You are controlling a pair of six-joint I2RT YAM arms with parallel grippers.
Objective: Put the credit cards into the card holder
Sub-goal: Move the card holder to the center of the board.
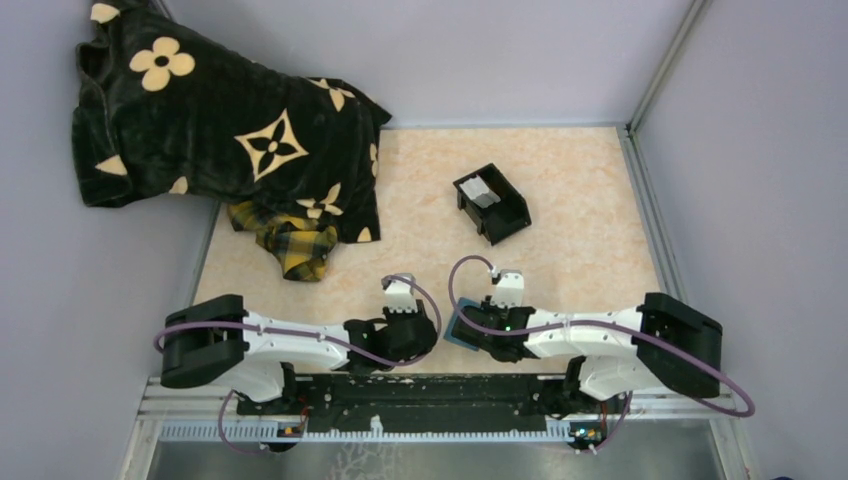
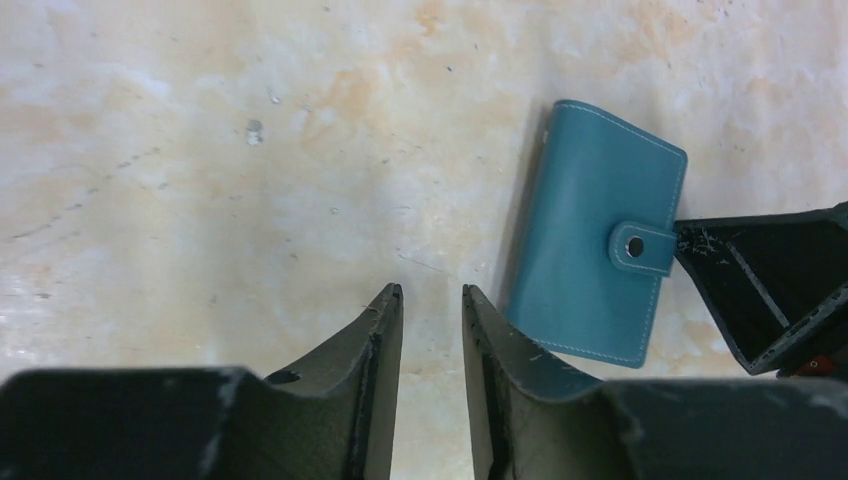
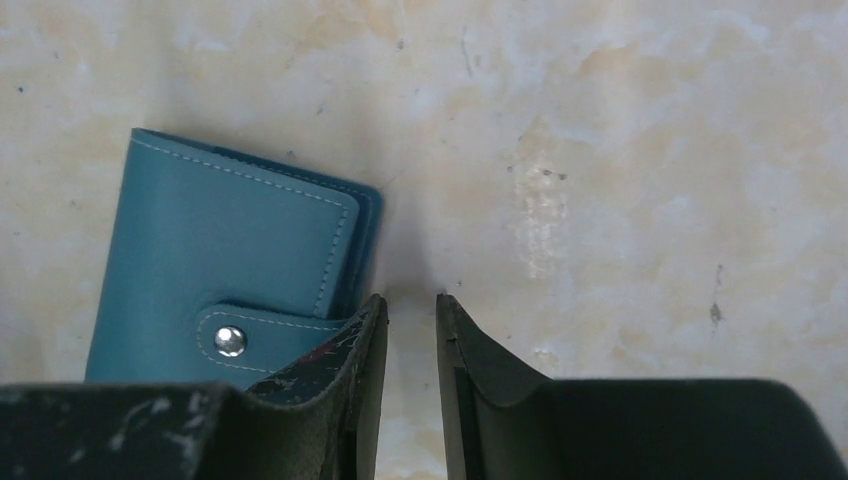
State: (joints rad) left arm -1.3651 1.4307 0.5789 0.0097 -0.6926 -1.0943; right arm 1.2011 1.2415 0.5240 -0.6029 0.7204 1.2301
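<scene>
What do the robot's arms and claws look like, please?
The left arm and right arm have white links with bulky black joints, and a looping purple cable runs along each. The left claw and right claw each have two tapered, scuffed black fingers.

The table has a marbled top of cream and peach, marked with fine dark scratches and specks. Pale lilac-grey walls close it in behind and on both sides. An aluminium strut rises from the table's far right corner, and a metal rail runs along its right edge. A black blanket with cream flowers is heaped over the far left corner, and a yellow plaid cloth pokes out from under it. The light is soft and even, and the shadows are faint.
</scene>
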